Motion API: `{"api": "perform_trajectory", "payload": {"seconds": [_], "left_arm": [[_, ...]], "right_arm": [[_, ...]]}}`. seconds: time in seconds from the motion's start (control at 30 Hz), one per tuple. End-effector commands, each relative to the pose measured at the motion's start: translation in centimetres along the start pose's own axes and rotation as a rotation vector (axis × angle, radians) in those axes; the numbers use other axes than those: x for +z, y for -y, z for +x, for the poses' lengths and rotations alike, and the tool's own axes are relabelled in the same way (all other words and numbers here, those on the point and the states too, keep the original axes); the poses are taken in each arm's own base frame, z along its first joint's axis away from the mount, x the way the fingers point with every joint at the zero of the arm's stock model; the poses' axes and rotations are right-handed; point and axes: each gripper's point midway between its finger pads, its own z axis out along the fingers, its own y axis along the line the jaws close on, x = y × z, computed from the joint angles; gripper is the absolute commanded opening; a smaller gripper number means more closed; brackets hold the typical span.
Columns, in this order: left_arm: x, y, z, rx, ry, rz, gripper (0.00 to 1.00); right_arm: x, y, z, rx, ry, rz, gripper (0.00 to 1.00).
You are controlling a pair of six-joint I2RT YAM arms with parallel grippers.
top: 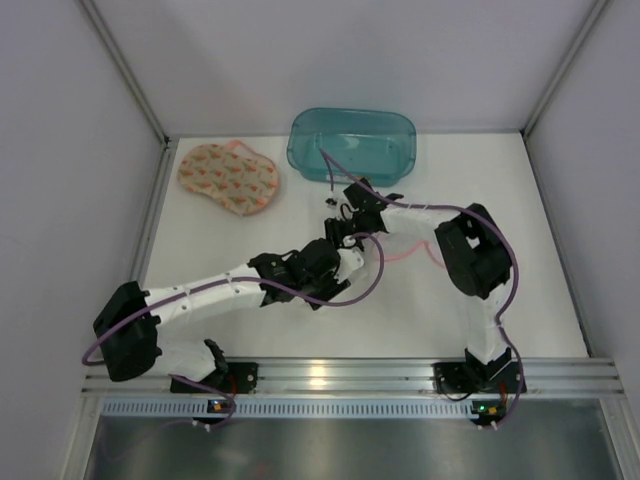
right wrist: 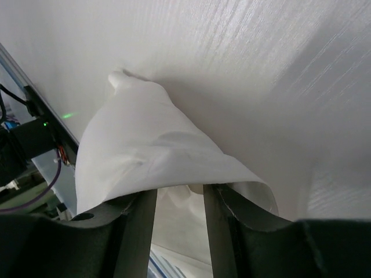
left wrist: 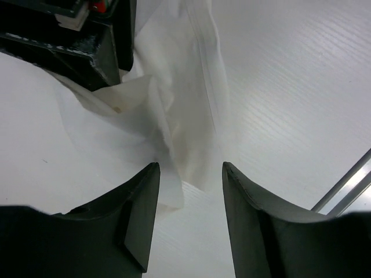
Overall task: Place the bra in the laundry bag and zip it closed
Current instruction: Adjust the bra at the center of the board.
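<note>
The bra (top: 228, 178), peach with a small pattern, lies flat on the table at the back left, away from both arms. The white laundry bag (left wrist: 174, 110) lies crumpled at mid-table between the two grippers and barely shows against the white table from above. My left gripper (left wrist: 188, 171) is open, its fingers either side of the bag's near corner without touching it. My right gripper (right wrist: 179, 194) is open too. The bag's fabric (right wrist: 145, 150) hangs draped over both its fingertips, with nothing pinched between them. From above, the left gripper (top: 343, 256) and the right gripper (top: 340, 226) nearly meet.
A clear teal bin (top: 352, 143) stands at the back centre, just behind the right arm's wrist. Purple cables loop around both arms. A metal rail (left wrist: 348, 188) borders the table, and grey walls enclose it on three sides.
</note>
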Motion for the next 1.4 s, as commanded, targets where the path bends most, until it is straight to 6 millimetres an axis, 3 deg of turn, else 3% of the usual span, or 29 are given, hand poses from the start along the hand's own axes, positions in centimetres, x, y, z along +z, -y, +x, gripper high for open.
{"api": "perform_trajectory", "payload": {"seconds": [0.0,0.23,0.5,0.67,0.83,1.03,1.23,1.37], "left_arm": [[-2.8,-0.8,-4.0,-0.024,0.147,0.006,0.53],[-4.2,-3.6,-4.5,-0.165,0.17,0.053,0.52],[-3.1,-7.5,-1.5,-0.298,0.107,0.022,0.5],[-2.8,-5.6,0.3,-0.232,0.084,0.107,0.52],[-2.0,-5.3,2.6,-0.15,0.028,0.109,0.55],[-1.4,-4.1,4.9,0.021,-0.03,0.148,0.55],[-1.0,-2.1,7.6,0.178,-0.065,0.233,0.55],[0.3,-2.7,8.5,0.2,-0.097,0.195,0.55]], "right_arm": [[-2.8,-1.8,-1.9,-0.086,0.06,-0.004,0.39],[-4.4,-1.9,-3.1,-0.122,0.086,-0.001,0.46],[-5.9,-2.7,-3.6,-0.16,0.096,-0.017,0.45],[-6.6,-2.6,-3.6,-0.178,0.099,0.007,0.44],[-9.5,-3.3,-4.7,-0.189,0.18,-0.002,0.54],[-11.4,-0.9,-4.1,-0.13,0.189,-0.017,0.65],[-9.6,1.0,-1.0,-0.072,0.122,-0.05,0.71],[-8.5,2.0,0.0,-0.054,0.099,-0.051,0.67]]}}
